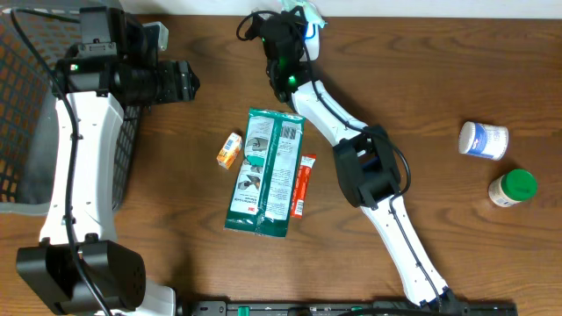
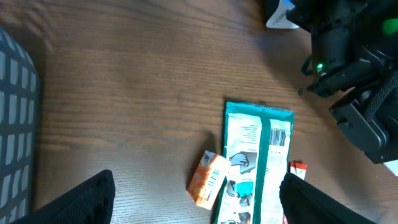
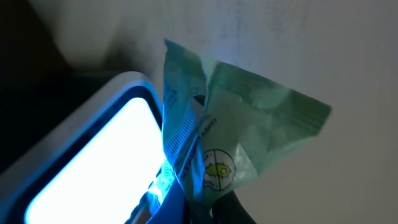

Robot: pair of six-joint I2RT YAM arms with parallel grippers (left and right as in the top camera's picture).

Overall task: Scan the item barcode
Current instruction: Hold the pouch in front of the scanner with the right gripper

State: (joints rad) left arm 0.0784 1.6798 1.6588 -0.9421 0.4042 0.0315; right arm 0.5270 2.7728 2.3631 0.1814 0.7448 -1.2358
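Thing: a small pale green packet (image 3: 249, 124), a thin, crinkly bag.
Where it is: up off the desk (image 1: 421, 79), at the 12 o'clock edge in the top view. It is right next to the scanner (image 3: 87, 162).
Scanner: its window glows blue-white. In the right wrist view the packet is at about 3 o'clock from the window, very close to it.
Right jaws: shut tight on the packet, pinching its 6 o'clock end. The rest of the bag sticks up free.
Left jaws: wide open and holding nothing. They hang by the basket (image 1: 26, 105), at about 10 o'clock on the desk.
Weight: it looks very light, almost like paper.
Feel: soft and floppy, I think. It bends and wrinkles and will not stay flat by itself. The film looks smooth, so it may slip in a loose pinch.
Breaks easy: likely not, but a hard squeeze could squash what is inside. I cannot tell what that is.
Best place to hold: a flat edge seam, like the bottom one held now, so the printed faces stay clear.
Barcode: I cannot see it in these views. Folds in the bag could hide the bars, so the face may need to be turned toward the window.
Other things: a big teal pack (image 1: 263, 171) lies in the middle of the desk. An orange box (image 1: 230, 151) is just beside it at 9 o'clock. A red sachet (image 1: 303, 184) is beside it at 3 o'clock. A white jar (image 1: 483, 140) and a green-lid bottle (image 1: 512, 187) are well apart from these, at 3 o'clock on the desk.
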